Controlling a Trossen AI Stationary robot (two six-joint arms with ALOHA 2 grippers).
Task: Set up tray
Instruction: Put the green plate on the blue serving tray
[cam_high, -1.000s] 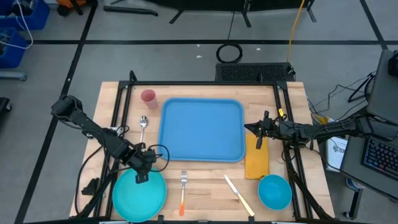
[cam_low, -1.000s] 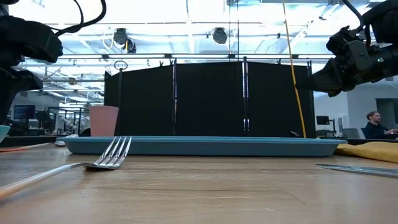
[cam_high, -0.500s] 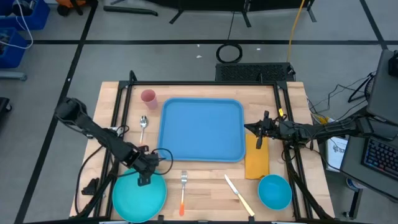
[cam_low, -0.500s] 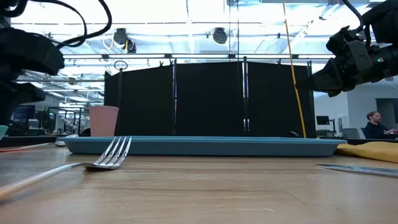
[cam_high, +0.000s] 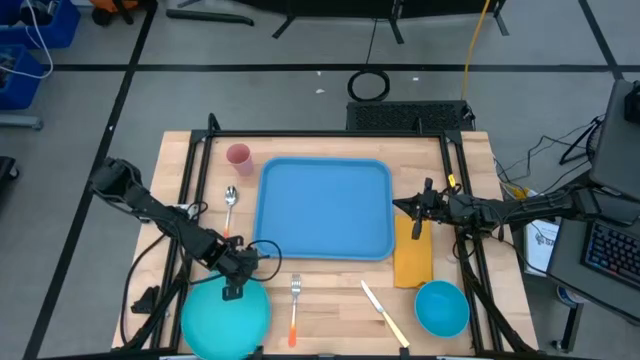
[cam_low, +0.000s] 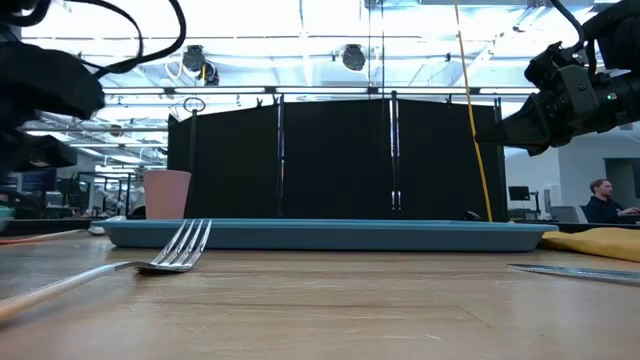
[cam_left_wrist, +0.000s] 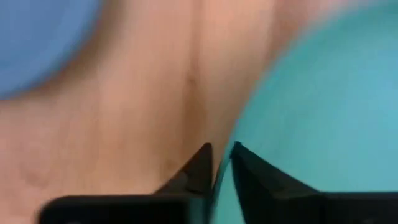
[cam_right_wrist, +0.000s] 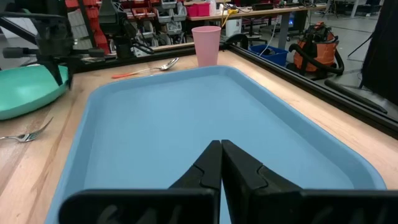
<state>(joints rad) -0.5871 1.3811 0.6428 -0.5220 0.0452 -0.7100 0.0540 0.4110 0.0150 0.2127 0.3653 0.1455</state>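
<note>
the tray (cam_high: 323, 209) lies flat in the middle of the wooden counter (cam_high: 330, 300), its long light-blue bed bare. the right claw (cam_high: 415, 213) hangs just beside the tray's right rim, above the upper end of a yellow cloth (cam_high: 412, 258), its fingers (cam_right_wrist: 211, 163) pressed together with their tips pointing in over the tray's blue floor in the right wrist view. the left claw (cam_high: 232, 291) sits just off the tray's near-left corner, at the upper edge of a round teal plate (cam_high: 226, 318); in the left wrist view its fingers (cam_left_wrist: 198, 169) stand a narrow gap apart right at the plate's rim, and whether they pinch the rim cannot be told. a pink cup (cam_high: 238, 155) stands beside the tray's far-left corner, with a spoon (cam_high: 230, 204) lying just left of the tray. a fork (cam_high: 294, 305) with an orange handle and a knife (cam_high: 383, 313) rest on the counter in front of the tray, and a blue bowl (cam_high: 441, 307) sits beside the near end of the cloth.
</note>
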